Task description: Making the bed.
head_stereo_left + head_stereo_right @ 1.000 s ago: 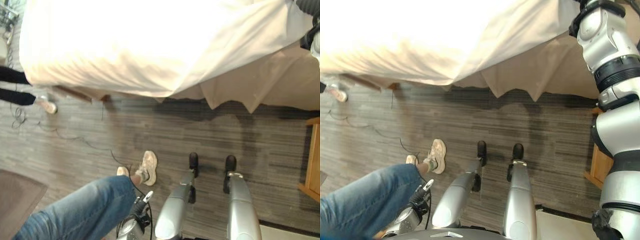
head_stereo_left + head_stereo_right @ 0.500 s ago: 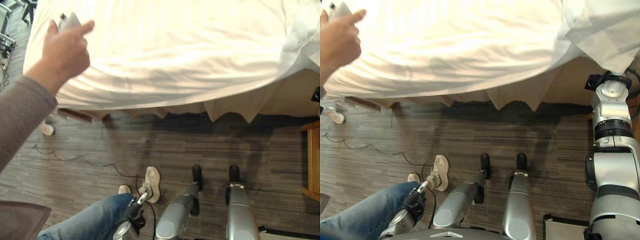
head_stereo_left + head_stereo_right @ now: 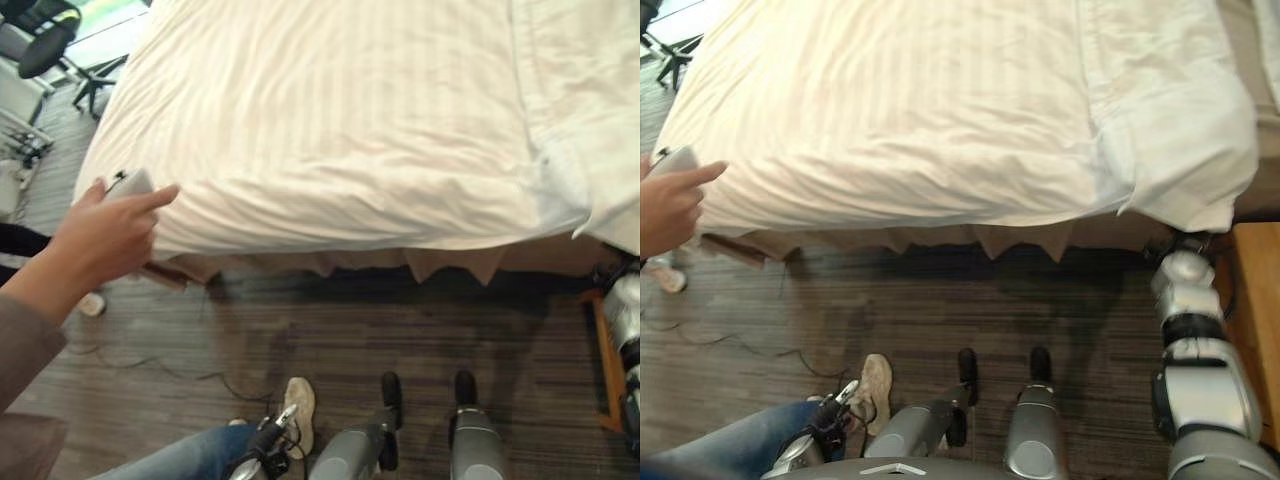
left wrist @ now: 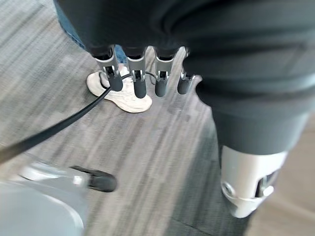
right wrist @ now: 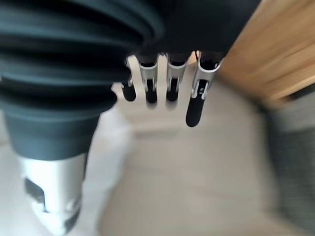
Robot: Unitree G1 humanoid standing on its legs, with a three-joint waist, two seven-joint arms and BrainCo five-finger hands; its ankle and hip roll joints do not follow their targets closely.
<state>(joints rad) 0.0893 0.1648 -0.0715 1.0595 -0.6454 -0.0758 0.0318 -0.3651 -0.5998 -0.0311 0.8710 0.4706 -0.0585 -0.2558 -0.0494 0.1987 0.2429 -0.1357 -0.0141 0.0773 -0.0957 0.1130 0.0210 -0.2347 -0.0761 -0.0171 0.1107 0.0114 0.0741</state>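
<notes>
I have my left arm down at my side, clear of the bed point(image 3: 330, 120), and my right arm reaching forward to the bed's near right corner. The left hand point(image 4: 142, 78) hangs over the floor point(image 3: 330, 330), fingers loose and straight, holding nothing; past them I see a person's shoe point(image 4: 120, 93). The right hand point(image 5: 167, 83) is also empty, fingers straight, with pale bedding behind them and a wooden stand point(image 5: 275, 54) just beside.

The duvet point(image 3: 890, 110) lies fairly smooth across the bed, draped over the near edge with a few wrinkles there. At the bed's right end a white folded layer point(image 3: 1170, 120), sheet or pillow I cannot tell, slumps over the near right corner and overhangs the edge. That corner looks like the part not yet tidied.

My worries from here: a person sits close on my left, their hand point(image 3: 105, 235) holding a small device point(image 3: 133, 182) by the bed's near left corner, and their leg point(image 3: 730, 450) is right next to my left arm. Any swing of that arm forward could hit them. On the right, lifting the arm could knock the wooden stand or snag the overhanging white layer and drag it off the corner.
</notes>
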